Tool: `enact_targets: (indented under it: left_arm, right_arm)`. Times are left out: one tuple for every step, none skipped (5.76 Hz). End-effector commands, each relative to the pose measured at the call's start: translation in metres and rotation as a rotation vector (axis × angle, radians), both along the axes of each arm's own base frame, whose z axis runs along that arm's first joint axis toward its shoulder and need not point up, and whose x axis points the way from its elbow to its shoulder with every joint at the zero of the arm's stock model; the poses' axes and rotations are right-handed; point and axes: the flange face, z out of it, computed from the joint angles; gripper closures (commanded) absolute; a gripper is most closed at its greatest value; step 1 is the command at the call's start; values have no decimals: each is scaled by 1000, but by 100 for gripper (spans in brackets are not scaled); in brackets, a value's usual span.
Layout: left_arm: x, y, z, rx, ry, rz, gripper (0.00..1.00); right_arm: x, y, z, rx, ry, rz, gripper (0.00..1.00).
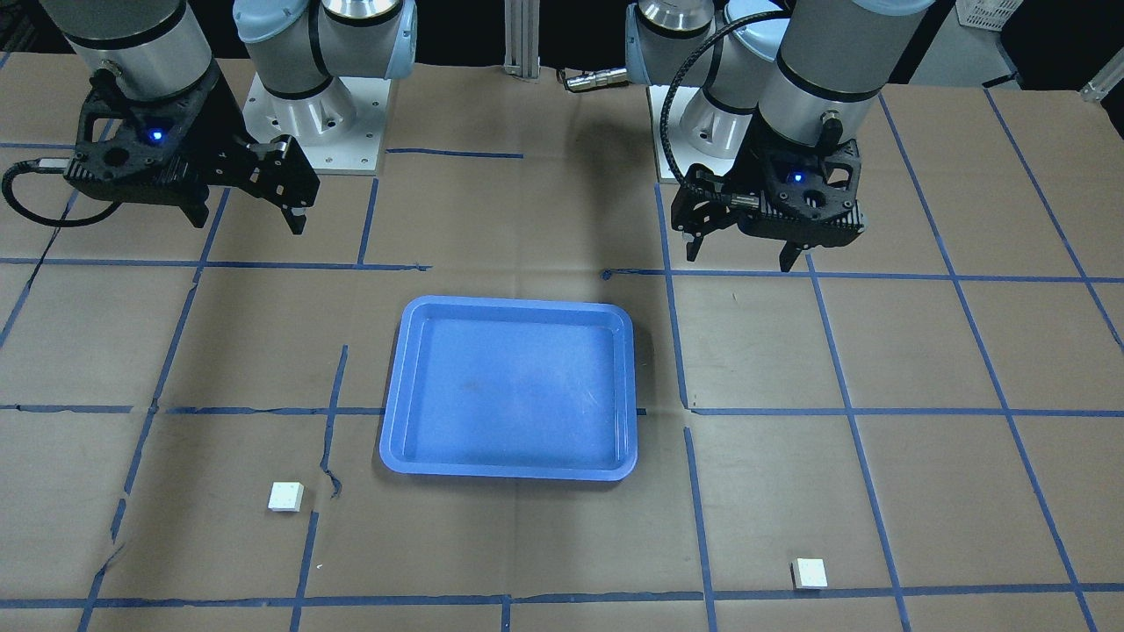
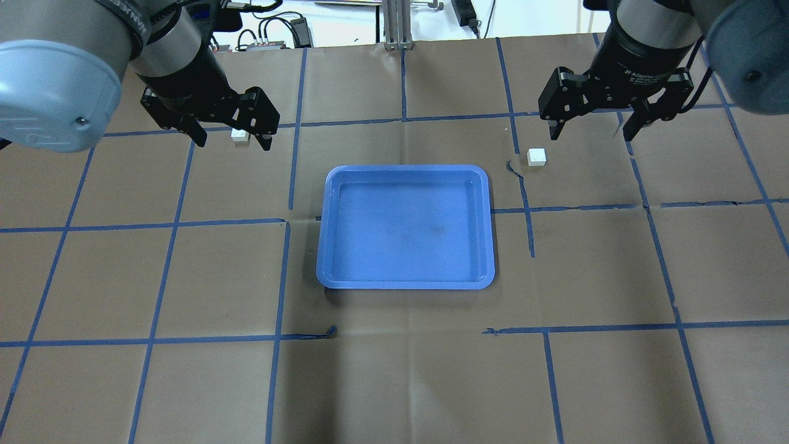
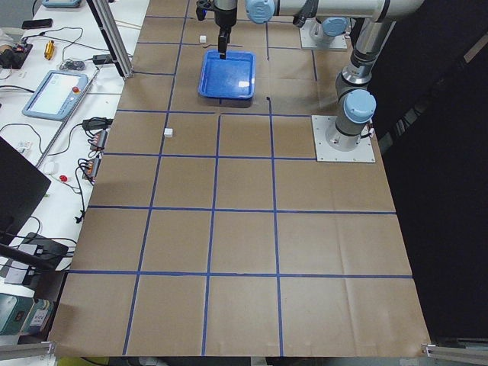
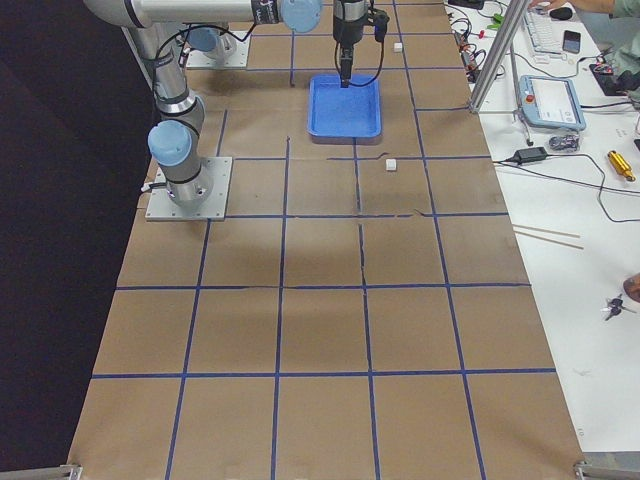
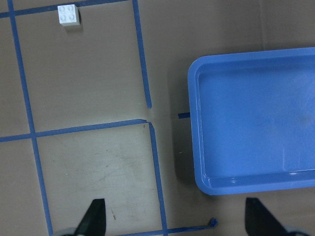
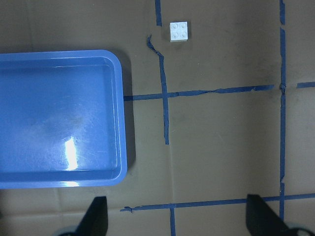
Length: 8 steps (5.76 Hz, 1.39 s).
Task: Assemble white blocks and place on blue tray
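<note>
The blue tray (image 2: 407,168) lies empty in the middle of the table; its rim also shows in the front view (image 1: 509,303) and in both wrist views (image 5: 193,123) (image 6: 123,123). One white block (image 2: 240,134) (image 1: 810,573) (image 5: 68,14) sits on the table on my left side, beyond the tray. The other white block (image 2: 537,156) (image 1: 286,496) (image 6: 179,31) sits on my right side. My left gripper (image 2: 231,137) (image 1: 739,259) hangs open and empty, high above the table. My right gripper (image 2: 592,132) (image 1: 248,221) is also open, empty and raised.
Brown paper with a blue tape grid covers the table. The arm mounting plates (image 1: 316,132) stand at the robot's side. An aluminium post (image 2: 394,24) rises at the far edge. Benches with cables and a teach pendant (image 3: 53,91) run past the far edge.
</note>
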Motion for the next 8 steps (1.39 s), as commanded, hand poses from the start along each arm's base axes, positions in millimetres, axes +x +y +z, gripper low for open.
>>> enact_targets:
  left_arm:
    - [0, 0, 0, 0, 3, 0, 1]
    - [0, 0, 0, 0, 4, 1, 1]
    - [0, 0, -1, 0, 4, 1, 1]
    - [1, 0, -3, 5, 2, 0, 1]
    - [2, 0, -1, 0, -1, -3, 1]
    - [19, -8, -10, 13, -11, -114, 1]
    - [25, -11, -16, 24, -18, -181, 1]
    - [32, -29, -23, -12, -26, -267, 1]
  right_arm:
    - [0, 0, 0, 0, 0, 0, 0]
    - [0, 0, 0, 0, 0, 0, 0]
    - [0, 0, 0, 0, 0, 0, 0]
    - [0, 0, 0, 0, -2, -1, 0]
    - [0, 0, 1, 0, -3, -4, 0]
    - [0, 0, 2, 0, -3, -5, 0]
    - [0, 1, 8, -11, -4, -3, 0]
    - [0, 3, 8, 0, -5, -1, 0]
